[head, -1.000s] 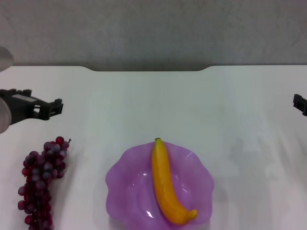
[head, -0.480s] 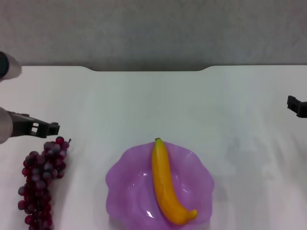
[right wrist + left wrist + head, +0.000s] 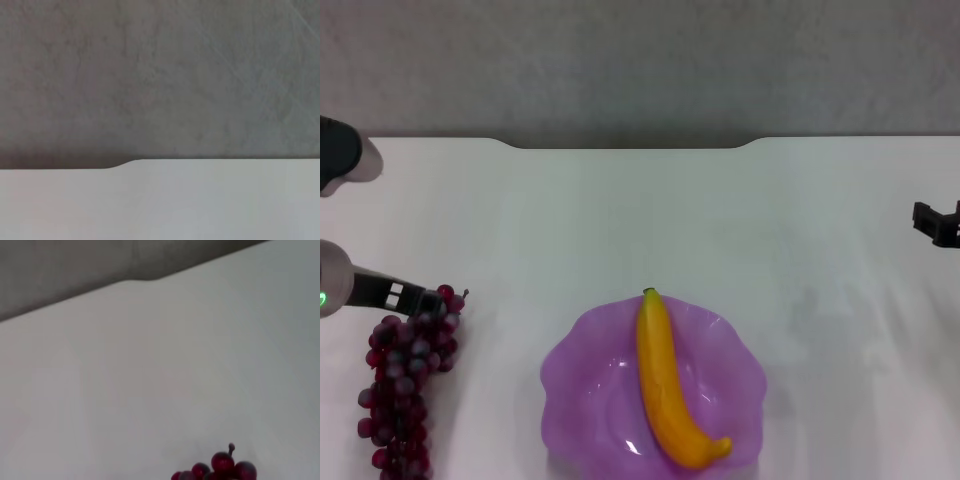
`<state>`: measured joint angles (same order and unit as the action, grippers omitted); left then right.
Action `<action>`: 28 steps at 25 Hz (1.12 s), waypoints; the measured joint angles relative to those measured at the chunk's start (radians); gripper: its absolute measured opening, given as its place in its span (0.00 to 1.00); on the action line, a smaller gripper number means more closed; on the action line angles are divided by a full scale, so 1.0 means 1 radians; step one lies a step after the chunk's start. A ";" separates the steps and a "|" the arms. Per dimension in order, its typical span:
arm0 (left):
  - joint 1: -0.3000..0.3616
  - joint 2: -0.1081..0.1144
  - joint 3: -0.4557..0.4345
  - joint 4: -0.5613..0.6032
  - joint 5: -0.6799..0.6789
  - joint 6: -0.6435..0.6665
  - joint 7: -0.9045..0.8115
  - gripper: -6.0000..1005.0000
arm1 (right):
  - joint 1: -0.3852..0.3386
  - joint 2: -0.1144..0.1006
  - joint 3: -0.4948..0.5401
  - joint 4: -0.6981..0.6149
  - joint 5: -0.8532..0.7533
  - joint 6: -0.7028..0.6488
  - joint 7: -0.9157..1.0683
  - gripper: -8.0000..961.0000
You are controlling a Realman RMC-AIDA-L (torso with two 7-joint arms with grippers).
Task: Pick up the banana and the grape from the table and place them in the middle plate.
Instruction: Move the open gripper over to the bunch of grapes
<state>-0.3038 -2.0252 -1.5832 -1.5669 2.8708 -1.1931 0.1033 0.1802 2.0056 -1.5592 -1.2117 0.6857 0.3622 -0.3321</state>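
The banana (image 3: 667,385) lies lengthwise in the purple middle plate (image 3: 580,385) at the near centre of the white table (image 3: 640,220). The grape (image 3: 405,385) bunch lies on the table at the near left; its top end with the stem shows in the left wrist view as grape (image 3: 220,470). My left gripper (image 3: 420,299) is well above the top end of the bunch, not touching it. My right gripper (image 3: 940,222) hangs at the far right edge of the head view, above the table.
A grey wall (image 3: 640,60) runs behind the table's notched far edge (image 3: 630,146). The same edge (image 3: 125,164) and wall show in the right wrist view. White tabletop lies between the plate and both arms.
My left gripper has come down and toward the near side, from well above the grape bunch to a lower place over its top end. The right gripper has shifted slightly inward and down. Banana and plate are unmoved.
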 joint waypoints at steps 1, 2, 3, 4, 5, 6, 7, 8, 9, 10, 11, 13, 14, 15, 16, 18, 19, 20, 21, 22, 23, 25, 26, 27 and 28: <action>-0.007 0.000 -0.006 0.013 0.000 -0.007 0.000 0.70 | 0.003 0.000 -0.002 0.001 0.000 0.000 0.000 0.58; -0.014 0.001 -0.011 0.026 0.000 -0.012 0.001 0.70 | 0.005 0.000 -0.003 0.002 0.000 0.001 0.000 0.58; -0.019 0.001 -0.016 0.037 0.000 -0.016 0.001 0.70 | 0.007 0.000 -0.005 0.004 0.000 0.001 0.000 0.58; -0.028 0.002 -0.024 0.053 0.000 -0.022 0.001 0.70 | 0.009 0.000 -0.007 0.007 0.000 0.001 0.000 0.58; -0.035 0.002 -0.031 0.070 0.001 -0.026 0.002 0.69 | 0.010 0.000 -0.007 0.009 0.000 0.001 0.000 0.58; -0.041 0.003 -0.037 0.083 0.001 -0.029 0.002 0.69 | 0.012 -0.001 -0.007 0.012 0.000 0.001 0.000 0.58; -0.048 0.003 -0.044 0.099 0.001 -0.032 0.002 0.69 | 0.013 -0.001 -0.007 0.013 0.000 0.001 0.001 0.58; -0.053 0.003 -0.049 0.110 0.001 -0.034 0.003 0.69 | 0.014 -0.001 -0.007 0.014 0.000 0.002 0.001 0.58; -0.057 0.004 -0.052 0.118 0.001 -0.035 0.003 0.69 | 0.015 -0.001 -0.007 0.015 0.000 0.002 0.001 0.58; -0.061 0.004 -0.056 0.126 0.001 -0.036 0.003 0.69 | 0.017 -0.001 -0.008 0.015 0.000 0.003 0.001 0.58; -0.063 0.005 -0.060 0.133 0.002 -0.036 0.004 0.69 | 0.017 -0.001 -0.008 0.015 0.000 0.005 0.001 0.58; -0.066 0.005 -0.066 0.147 0.002 -0.036 0.004 0.69 | 0.020 -0.001 -0.009 0.015 0.000 0.009 0.000 0.58; -0.069 0.006 -0.071 0.154 0.002 -0.037 0.004 0.69 | 0.021 -0.001 -0.009 0.015 0.000 0.010 0.000 0.58; -0.072 0.006 -0.074 0.163 0.002 -0.038 0.004 0.69 | 0.021 -0.001 -0.009 0.015 0.000 0.010 0.000 0.58; -0.075 0.007 -0.077 0.171 0.002 -0.041 0.004 0.69 | 0.022 -0.001 -0.009 0.016 0.000 0.011 -0.001 0.58; -0.082 0.008 -0.080 0.187 0.003 -0.046 0.004 0.69 | 0.022 -0.001 -0.009 0.017 0.000 0.012 -0.001 0.58; -0.086 0.009 -0.081 0.194 0.002 -0.048 0.004 0.69 | 0.022 -0.001 -0.009 0.017 0.000 0.012 -0.001 0.58; -0.091 0.009 -0.081 0.202 0.002 -0.050 0.006 0.69 | 0.022 -0.001 -0.008 0.017 0.000 0.012 -0.001 0.58; -0.094 0.010 -0.081 0.209 0.002 -0.051 0.007 0.69 | 0.022 -0.001 -0.008 0.018 0.000 0.012 -0.001 0.58; -0.098 0.010 -0.081 0.217 0.002 -0.051 0.010 0.69 | 0.022 -0.001 -0.008 0.018 0.000 0.012 -0.001 0.58; -0.101 0.010 -0.081 0.224 0.002 -0.051 0.012 0.69 | 0.022 -0.001 -0.008 0.018 0.000 0.012 -0.001 0.58; -0.110 0.009 -0.081 0.239 0.002 -0.052 0.018 0.69 | 0.022 -0.001 -0.008 0.018 0.000 0.012 -0.001 0.58; -0.113 0.009 -0.080 0.242 0.002 -0.052 0.020 0.69 | 0.023 -0.001 -0.008 0.018 0.000 0.012 -0.001 0.58; -0.115 0.008 -0.080 0.245 0.002 -0.052 0.022 0.69 | 0.023 -0.001 -0.008 0.019 0.000 0.012 -0.001 0.58; -0.116 0.007 -0.080 0.246 0.002 -0.052 0.025 0.69 | 0.024 -0.001 -0.008 0.020 0.000 0.012 -0.002 0.58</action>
<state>-0.4194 -2.0183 -1.6634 -1.3213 2.8731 -1.2453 0.1280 0.2045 2.0049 -1.5676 -1.1921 0.6857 0.3743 -0.3336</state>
